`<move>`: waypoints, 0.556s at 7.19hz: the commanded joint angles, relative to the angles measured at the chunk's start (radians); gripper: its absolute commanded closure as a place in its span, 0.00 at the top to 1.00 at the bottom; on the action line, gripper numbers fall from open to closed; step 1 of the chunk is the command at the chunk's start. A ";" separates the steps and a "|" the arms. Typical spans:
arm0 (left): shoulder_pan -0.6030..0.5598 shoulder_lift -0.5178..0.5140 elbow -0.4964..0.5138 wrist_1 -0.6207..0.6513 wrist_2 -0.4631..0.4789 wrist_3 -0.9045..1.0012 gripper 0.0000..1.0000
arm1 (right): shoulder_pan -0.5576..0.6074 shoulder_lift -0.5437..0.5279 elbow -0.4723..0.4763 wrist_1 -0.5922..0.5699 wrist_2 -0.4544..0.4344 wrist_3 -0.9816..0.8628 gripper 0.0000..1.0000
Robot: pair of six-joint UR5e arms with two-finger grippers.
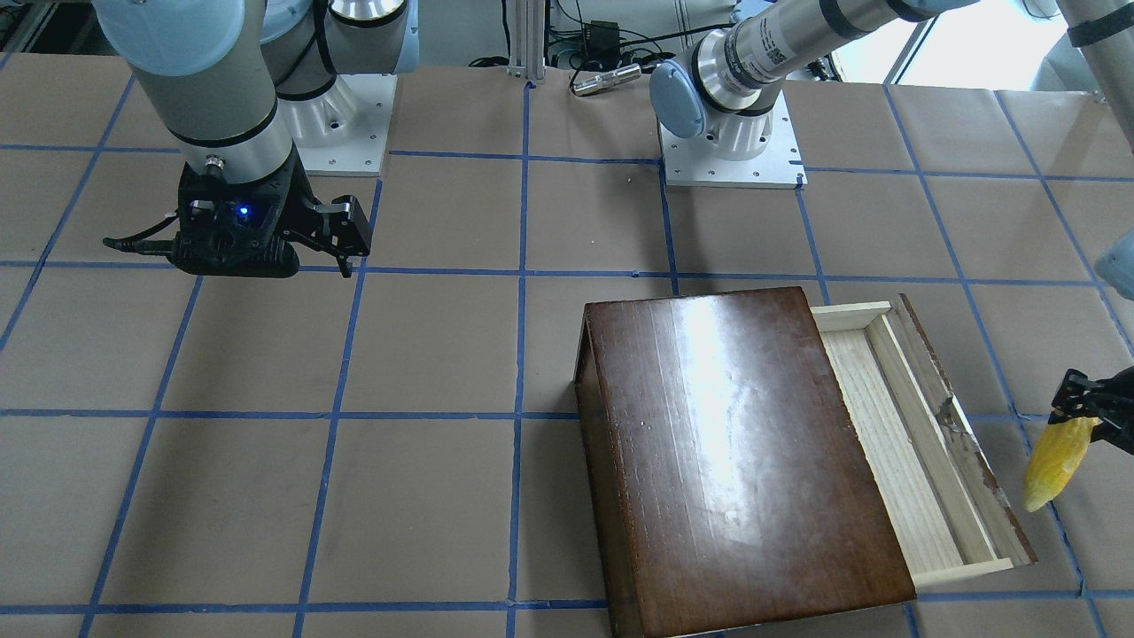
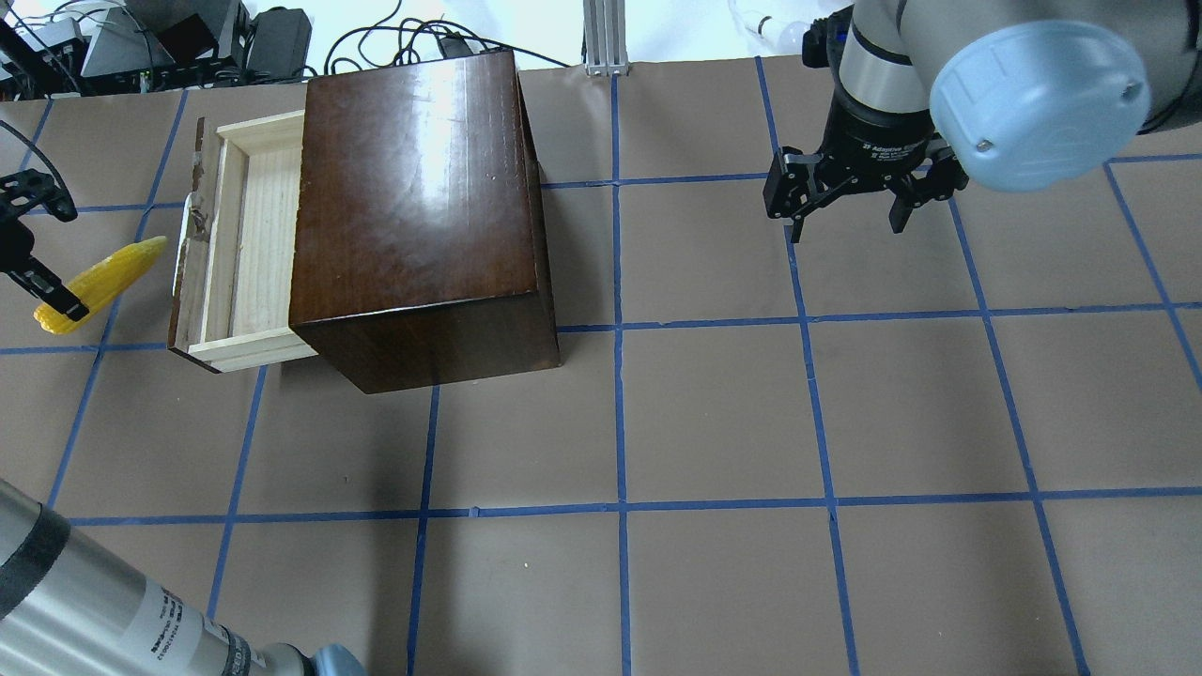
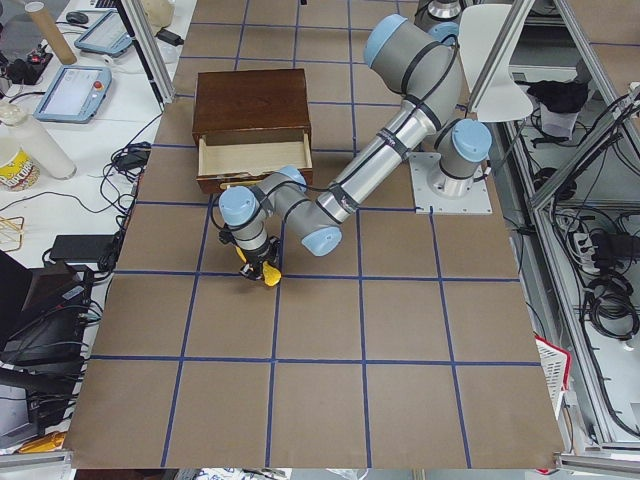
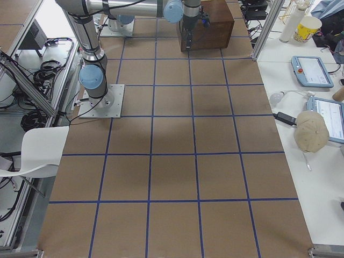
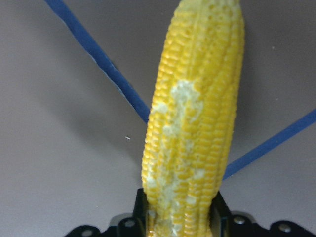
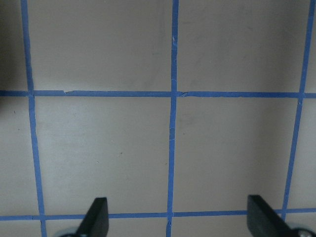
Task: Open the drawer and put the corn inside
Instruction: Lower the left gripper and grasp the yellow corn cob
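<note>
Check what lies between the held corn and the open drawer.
Only bare table paper and a blue tape line, in the overhead view; corn and drawer are apart.

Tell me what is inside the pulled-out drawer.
The open part of the drawer shows only bare pale wood; the corn is outside it. The rest is hidden under the cabinet.

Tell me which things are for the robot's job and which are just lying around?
For the job: corn, held in the left gripper; open drawer; cabinet.

Just lying about: paper cup, cap and tablet on the side table; white chair; right gripper, open and empty.
</note>
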State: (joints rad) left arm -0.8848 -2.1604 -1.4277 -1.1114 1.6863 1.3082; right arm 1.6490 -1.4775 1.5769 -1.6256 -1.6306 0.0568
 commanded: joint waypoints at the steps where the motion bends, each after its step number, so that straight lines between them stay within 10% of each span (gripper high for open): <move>1: -0.014 0.054 0.100 -0.138 -0.010 -0.071 0.00 | 0.000 -0.001 0.000 0.000 0.000 0.000 1.00; 4: -0.072 0.157 0.174 -0.347 -0.053 -0.370 0.00 | 0.000 0.000 0.000 0.000 0.001 0.000 1.00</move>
State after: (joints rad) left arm -0.9289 -2.0472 -1.2761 -1.3844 1.6451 1.0609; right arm 1.6490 -1.4775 1.5770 -1.6256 -1.6293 0.0568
